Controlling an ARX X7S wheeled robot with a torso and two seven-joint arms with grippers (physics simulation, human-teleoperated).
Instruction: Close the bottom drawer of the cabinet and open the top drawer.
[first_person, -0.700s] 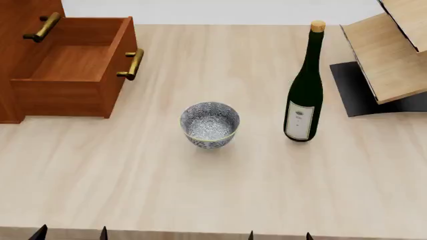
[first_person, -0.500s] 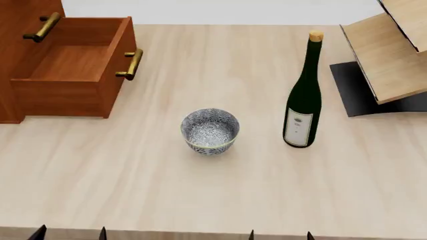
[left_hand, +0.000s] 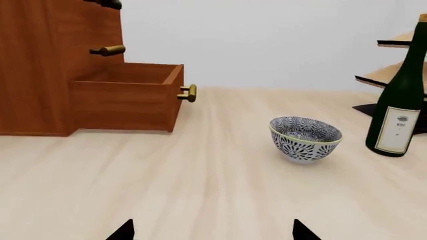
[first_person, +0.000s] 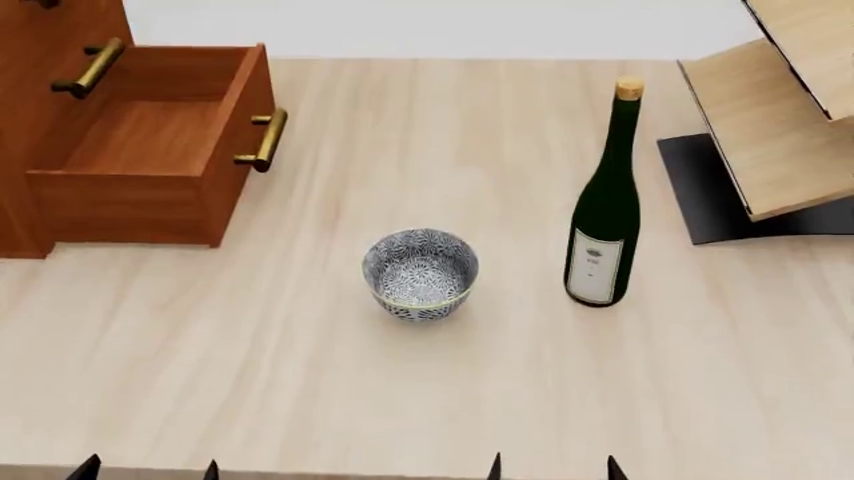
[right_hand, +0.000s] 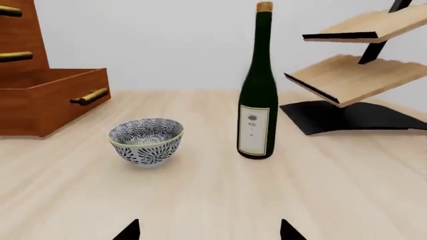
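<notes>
Head view shows everything a bit lower than a moment ago, so my view tipped. The bottom drawer (first_person: 147, 150) is still pulled out of the cabinet (first_person: 40, 60), far left on the table (first_person: 267, 400). Nothing is closed yet. My left gripper (first_person: 147, 468) and right gripper (first_person: 554, 466) wait low, both spread wide, holding nothing.

I see only fingertips. My left gripper (first_person: 147, 467) shows two dark tips at the head view's lower edge, spread apart and holding nothing. My right gripper (first_person: 554, 466) matches it, tips parted and empty. Arms and wrists lie outside every view.
</notes>
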